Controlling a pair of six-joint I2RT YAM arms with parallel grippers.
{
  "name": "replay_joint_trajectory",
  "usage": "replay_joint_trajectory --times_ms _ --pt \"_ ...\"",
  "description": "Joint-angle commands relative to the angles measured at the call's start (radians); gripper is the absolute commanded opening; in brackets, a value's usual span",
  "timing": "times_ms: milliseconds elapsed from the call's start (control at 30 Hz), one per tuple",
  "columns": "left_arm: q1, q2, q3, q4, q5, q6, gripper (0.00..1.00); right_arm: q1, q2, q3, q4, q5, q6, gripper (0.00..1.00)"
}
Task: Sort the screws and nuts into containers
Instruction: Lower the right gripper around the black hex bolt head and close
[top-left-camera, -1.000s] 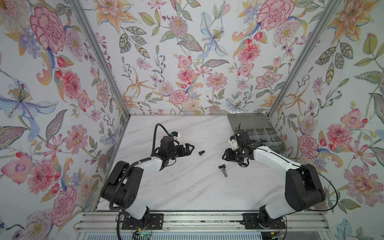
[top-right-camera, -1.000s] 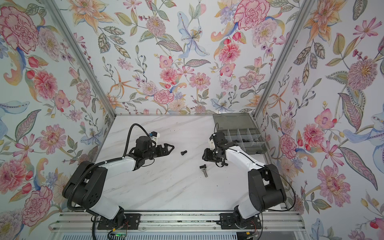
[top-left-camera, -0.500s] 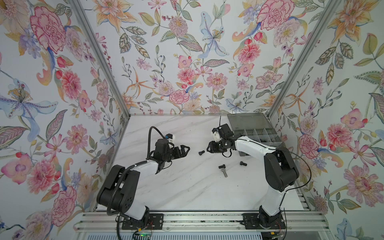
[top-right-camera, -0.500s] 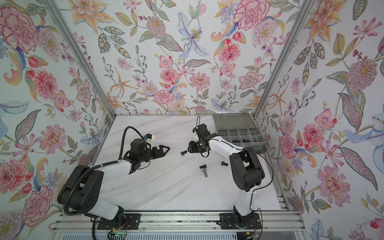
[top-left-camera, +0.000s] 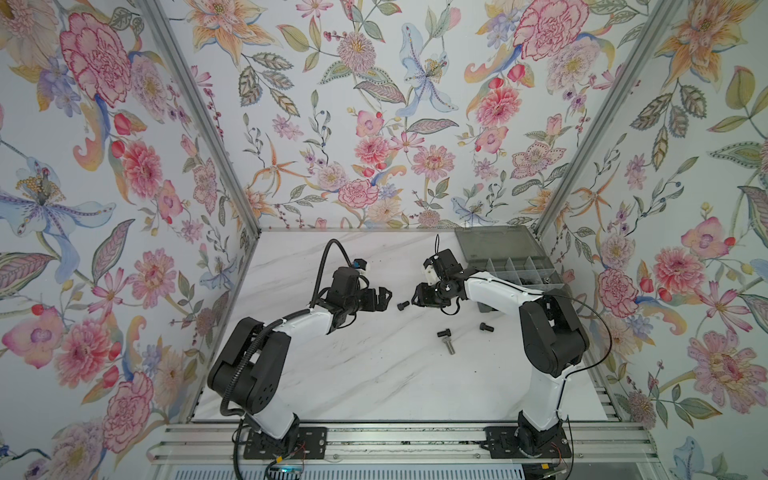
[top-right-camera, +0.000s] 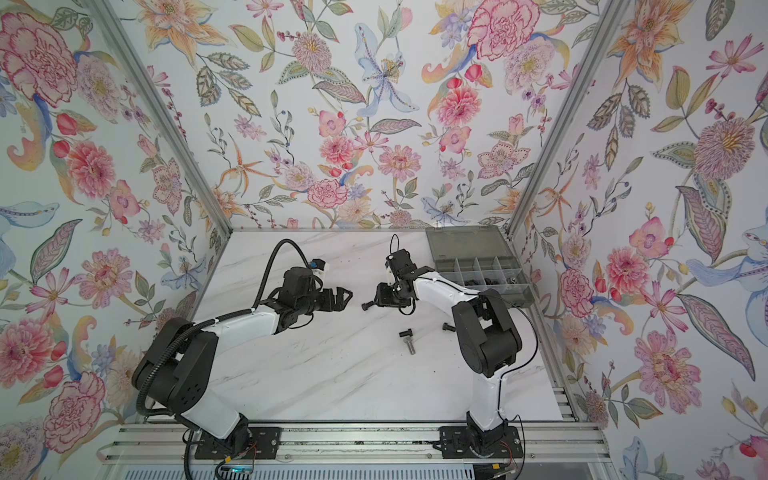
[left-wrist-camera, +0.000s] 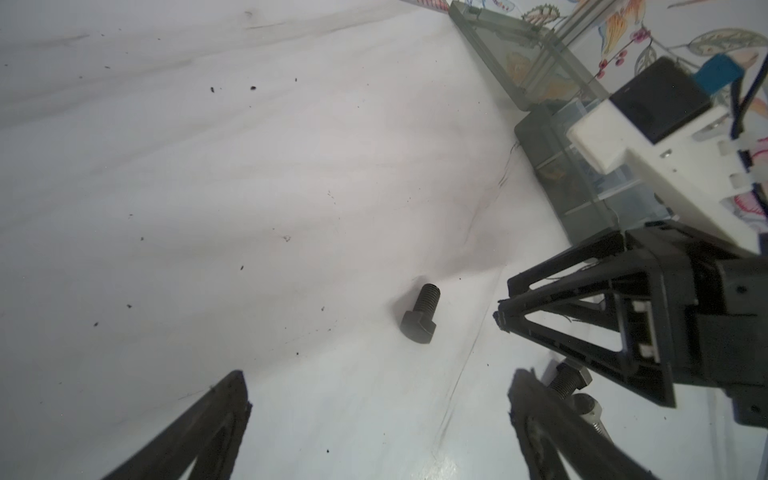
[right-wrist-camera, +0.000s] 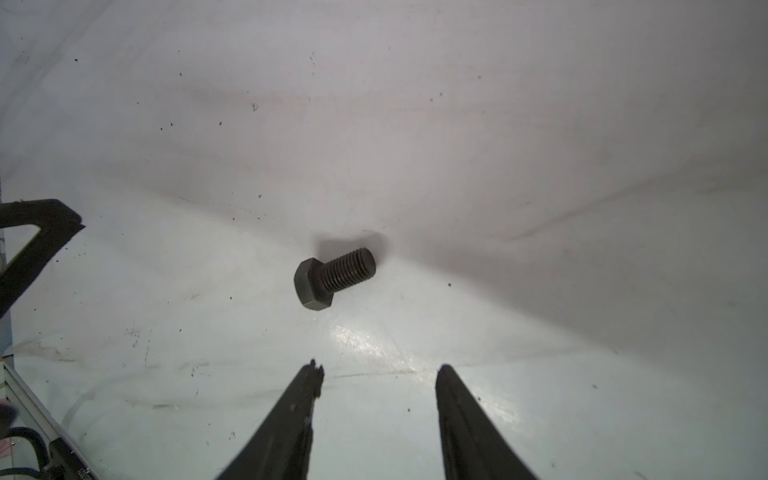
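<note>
I am holding my right fingers (right-wrist-camera: 291, 424) partly apart, and nothing is sitting between them. I am holding my left fingers (left-wrist-camera: 208, 428) wide apart, and they are empty too.

A short black metal bolt with a six-sided head (right-wrist-camera: 332, 277) is lying on its side on the white marbled counter (top-left-camera: 374, 374). It is lying just in front of my right fingertips and is not touching them. In both top views it is lying between my left fingers (top-left-camera: 382, 296) and my right fingers (top-left-camera: 419, 293), close to both.

Two more short black bolts (top-left-camera: 444, 333) (top-left-camera: 486, 327) and one longer silver bolt (top-left-camera: 449, 345) are lying nearer my arm bases, well apart from my fingers. The smoky-grey see-through plastic box with little cells (top-left-camera: 511, 266) is sitting open at the back right corner of the counter, behind my right arm.
</note>
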Motion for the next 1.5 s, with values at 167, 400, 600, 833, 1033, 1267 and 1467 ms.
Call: replay_joint_trajectory --times_ms 167,400,600,833,1033,1267,1467 --pt "-0.017 0.043 0.035 -0.085 -0.065 0.083 1.00 -0.027 -0.084 -0.045 -0.005 -0.026 -0.004 0.49" --pt "-0.011 0.033 0.006 -0.064 -0.008 0.054 0.99 -0.010 -0.058 0.036 -0.017 -0.070 -0.268 0.48" --pt "0.028 0.014 -0.075 0.052 0.102 -0.042 0.99 -0.009 -0.015 0.122 -0.045 -0.062 -0.556 0.48" --pt "0.109 -0.011 -0.195 0.270 0.284 -0.198 0.99 0.004 0.065 0.202 -0.049 -0.114 -0.856 0.47" --pt "0.125 -0.037 -0.223 0.284 0.291 -0.209 0.99 0.029 0.160 0.276 -0.129 -0.111 -1.024 0.47" --pt "0.140 -0.050 -0.238 0.288 0.288 -0.214 0.99 0.045 0.239 0.351 -0.218 -0.182 -1.071 0.45" --pt "0.150 -0.042 -0.246 0.289 0.287 -0.212 1.00 0.052 0.282 0.384 -0.281 -0.175 -1.092 0.43"
